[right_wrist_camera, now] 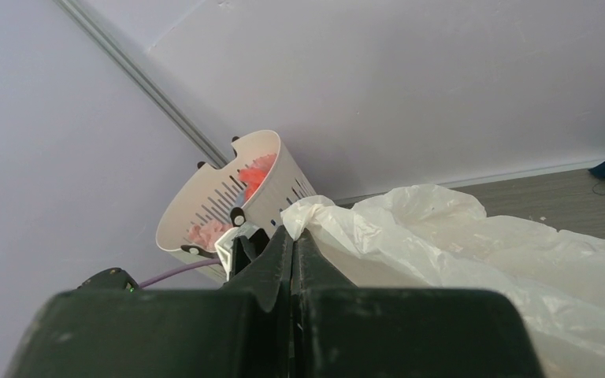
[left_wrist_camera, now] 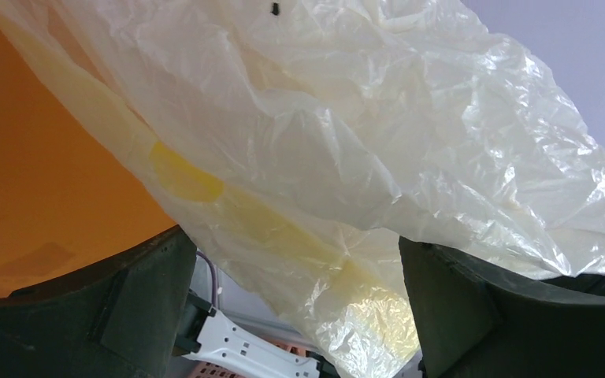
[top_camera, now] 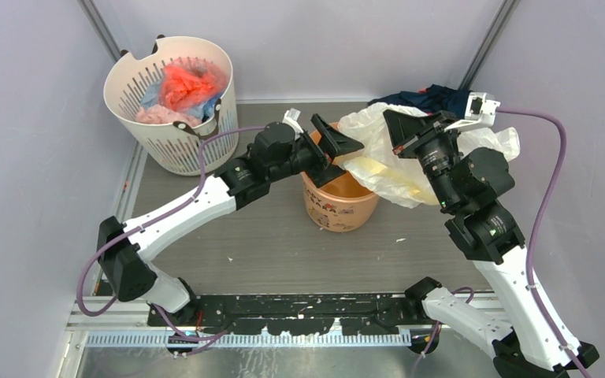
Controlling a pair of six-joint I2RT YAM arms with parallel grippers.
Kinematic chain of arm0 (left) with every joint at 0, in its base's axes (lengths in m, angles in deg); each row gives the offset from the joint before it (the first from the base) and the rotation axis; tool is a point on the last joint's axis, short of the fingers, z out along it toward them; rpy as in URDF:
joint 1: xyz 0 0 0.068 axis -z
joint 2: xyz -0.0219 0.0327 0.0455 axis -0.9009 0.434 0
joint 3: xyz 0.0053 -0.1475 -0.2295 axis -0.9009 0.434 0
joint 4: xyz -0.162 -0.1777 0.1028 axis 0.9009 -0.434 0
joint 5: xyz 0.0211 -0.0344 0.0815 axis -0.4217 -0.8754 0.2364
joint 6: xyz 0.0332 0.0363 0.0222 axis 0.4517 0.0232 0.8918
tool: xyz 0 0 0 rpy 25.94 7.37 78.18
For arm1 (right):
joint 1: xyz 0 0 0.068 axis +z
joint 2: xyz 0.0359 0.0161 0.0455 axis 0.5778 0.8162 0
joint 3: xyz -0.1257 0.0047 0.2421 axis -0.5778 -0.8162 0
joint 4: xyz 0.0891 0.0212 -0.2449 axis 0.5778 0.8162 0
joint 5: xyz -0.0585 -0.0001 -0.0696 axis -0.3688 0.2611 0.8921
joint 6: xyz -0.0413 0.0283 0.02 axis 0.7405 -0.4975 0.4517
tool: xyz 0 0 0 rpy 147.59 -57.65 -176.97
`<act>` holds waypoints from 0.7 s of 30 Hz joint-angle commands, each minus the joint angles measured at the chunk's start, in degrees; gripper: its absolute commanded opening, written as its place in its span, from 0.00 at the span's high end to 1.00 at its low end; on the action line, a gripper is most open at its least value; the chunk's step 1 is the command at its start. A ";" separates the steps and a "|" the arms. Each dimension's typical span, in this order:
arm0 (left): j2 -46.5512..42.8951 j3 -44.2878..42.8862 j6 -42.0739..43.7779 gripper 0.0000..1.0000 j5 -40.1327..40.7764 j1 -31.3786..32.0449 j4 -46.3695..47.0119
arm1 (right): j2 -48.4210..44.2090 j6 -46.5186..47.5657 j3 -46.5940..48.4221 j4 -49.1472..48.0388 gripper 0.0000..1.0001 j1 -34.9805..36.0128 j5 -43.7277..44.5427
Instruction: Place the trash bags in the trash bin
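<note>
The pale-yellow trash bag (top_camera: pixel 378 169) hangs from our right gripper over the orange trash bin's (top_camera: pixel 339 211) right rim, trailing right and far, mostly outside. Our left gripper (top_camera: pixel 337 156) gapes wide and empty at the bin's mouth, nearest the film; our right gripper (top_camera: pixel 398 126) is pressed closed on the film

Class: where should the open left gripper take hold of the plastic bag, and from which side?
Grip the bag at its thick yellow fold by the bucket rim, coming from the left: there it hangs bunched between the open left gripper.
</note>
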 commanded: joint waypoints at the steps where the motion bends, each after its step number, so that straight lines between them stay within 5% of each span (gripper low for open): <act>1: 1.07 -1.13 -0.90 0.00 1.36 -1.63 3.89 | -1.83 -0.46 -0.27 -3.00 0.99 -0.13 -0.50; 6: 2.58 -1.80 -0.19 0.08 0.59 -3.01 4.43 | -3.26 -0.57 -0.91 -2.43 0.99 -0.15 -0.61; 14: 4.89 -2.07 0.15 0.69 -2.41 -4.69 10.32 | -4.16 -0.53 -1.07 -1.95 0.99 -0.17 -1.00; 21: 6.41 -4.45 0.07 1.00 -5.63 -5.57 11.70 | -4.45 -0.54 -1.62 -1.59 0.99 -0.17 -1.13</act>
